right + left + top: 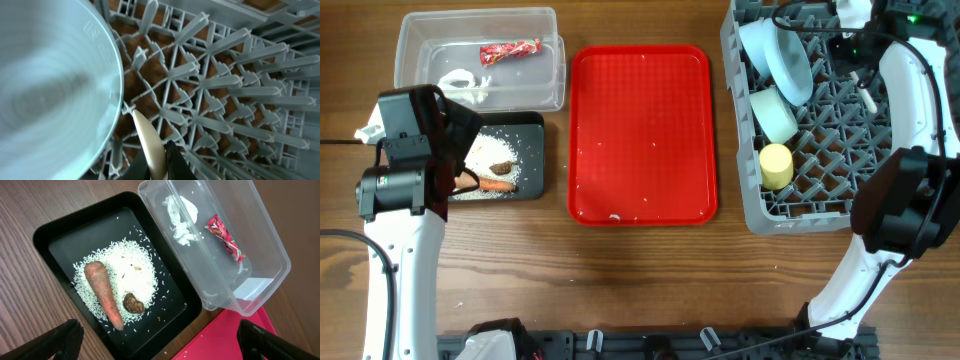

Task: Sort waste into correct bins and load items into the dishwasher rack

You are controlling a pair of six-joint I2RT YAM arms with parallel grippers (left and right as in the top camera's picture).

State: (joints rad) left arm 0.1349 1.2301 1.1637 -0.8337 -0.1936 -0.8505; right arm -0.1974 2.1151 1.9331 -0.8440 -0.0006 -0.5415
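Note:
My left gripper (453, 165) hangs open and empty over the near edge of the black bin (530, 128), as the left wrist view (160, 335) shows. The black bin (60, 227) holds rice grains (132, 272), an orange carrot stick (102, 292) and a brown lump (133, 303). The clear bin (265, 245) holds the red wrapper (225, 237) and the white scrap (181, 222). My right gripper (159, 165) is shut on the white spoon (149, 140), low over the dishwasher rack (225, 100) beside the blue plate (55, 90). The rack (750, 205) also holds a bowl (775, 113) and the yellow cup (776, 165).
The flat red tray (642, 135) lies between the bins and the rack, with a few stray rice grains on it. Its corner shows in the left wrist view (220, 340). The right arm (910, 190) arches over the rack's right side.

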